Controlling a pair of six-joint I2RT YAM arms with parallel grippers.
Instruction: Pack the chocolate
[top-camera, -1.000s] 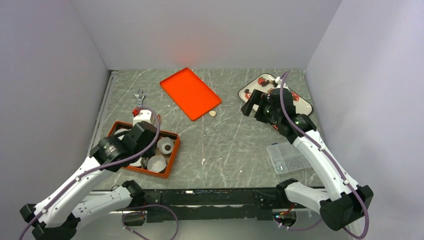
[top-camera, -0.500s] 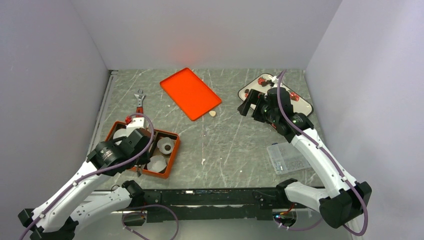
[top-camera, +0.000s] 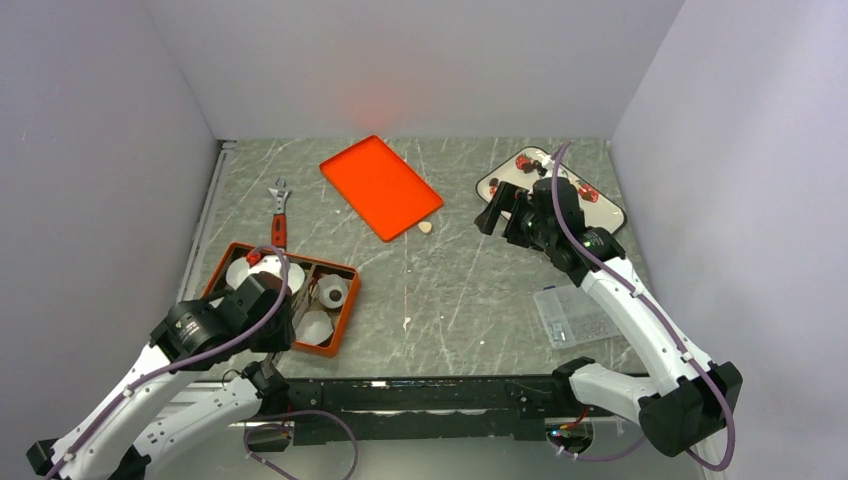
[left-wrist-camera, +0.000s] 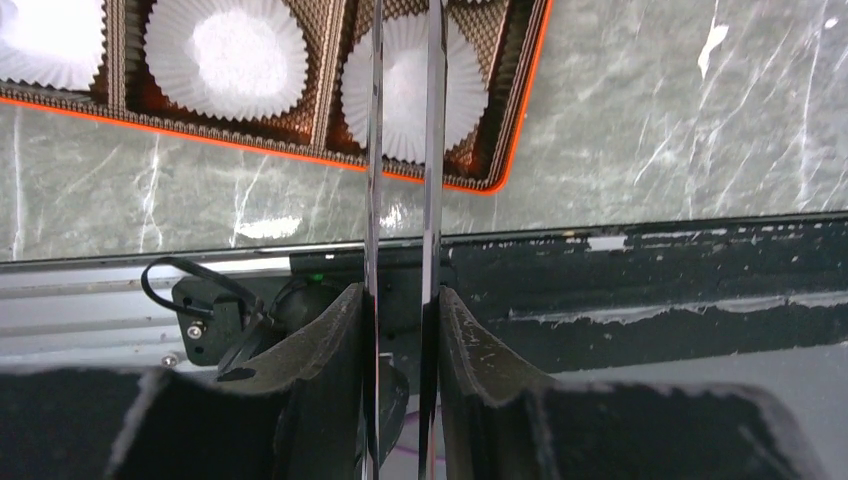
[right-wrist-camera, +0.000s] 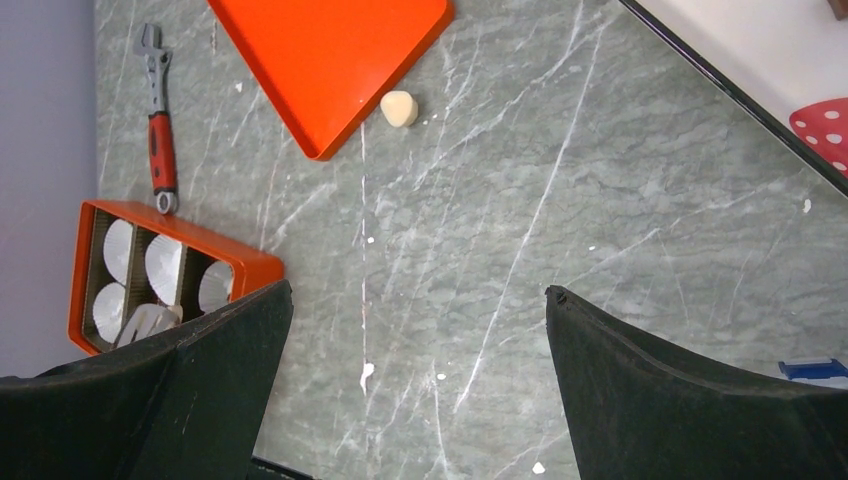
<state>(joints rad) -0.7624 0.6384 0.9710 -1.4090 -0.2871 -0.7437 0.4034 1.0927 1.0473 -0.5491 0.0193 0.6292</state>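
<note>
The orange box at lower left holds white paper cups, the left gripper drawn narrow over its near rim — one tan chocolate lies on the open table just beside the orange lid's edge, the right gripper spread wide by the white tray.

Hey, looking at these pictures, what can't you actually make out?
- What lies on the tray: the right arm covers much of it in the top view; the right wrist view cuts it at the corner.
- Whether every cup in the box is empty: the left arm hides some in the top view; the left wrist view crops the rest.
- Two thin strips between the fingers of the left gripper: what they are, whether clamped.
- Clear case contents: too small.
</note>
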